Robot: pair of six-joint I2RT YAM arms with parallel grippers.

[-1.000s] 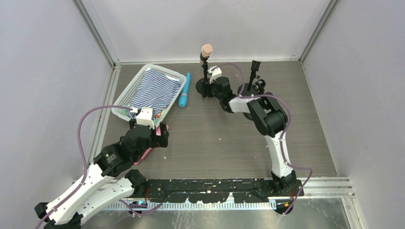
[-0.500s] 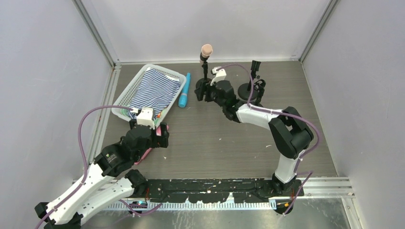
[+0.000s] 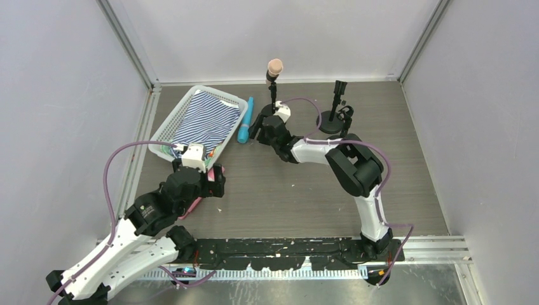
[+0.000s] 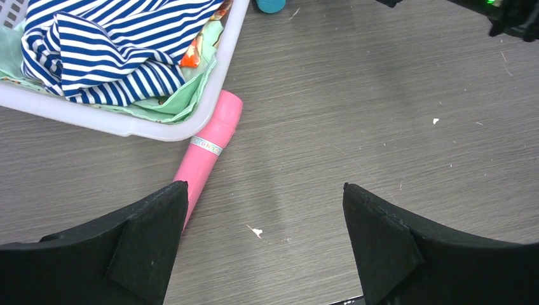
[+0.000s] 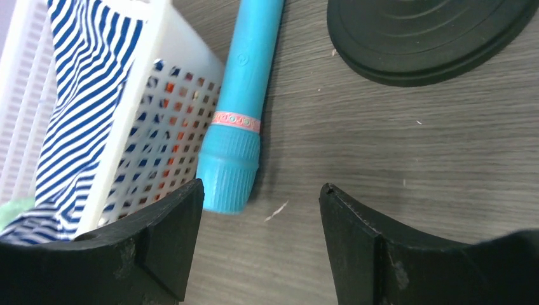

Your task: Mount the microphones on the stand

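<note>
Overhead, a grey table walled on three sides, with two robot arms reaching in from the near edge. One microphone is already mounted: the peach microphone (image 3: 274, 65) stands upright in the clip of the stand nearer the basket (image 3: 273, 95). The second stand (image 3: 335, 101) beside it has nothing in its clip.

Your right gripper (image 5: 260, 185) hangs low over the blue microphone (image 5: 245, 101), fingers spread and holding nothing. The blue microphone lies flat, right beside the wall of the white basket (image 5: 159, 127), with the occupied stand's round base (image 5: 426, 38) on its other side. Its thicker ribbed end sits close to one finger, not centred between the two. If you close from here you would probably pinch only its edge, and the smooth round body could roll away or jam against the basket. That finger could also catch the basket's mesh. Any sideways swing risks bumping the base and toppling the peach microphone.

Your left gripper (image 4: 264, 187) is also spread wide and holding nothing. The pink microphone (image 4: 206, 149) lies flat on the table, its far end at the basket's rim, beside one finger and not in the gap. If you drop straight down, that finger would likely land on it, or snag the striped cloth (image 4: 114, 44) inside the basket.
</note>
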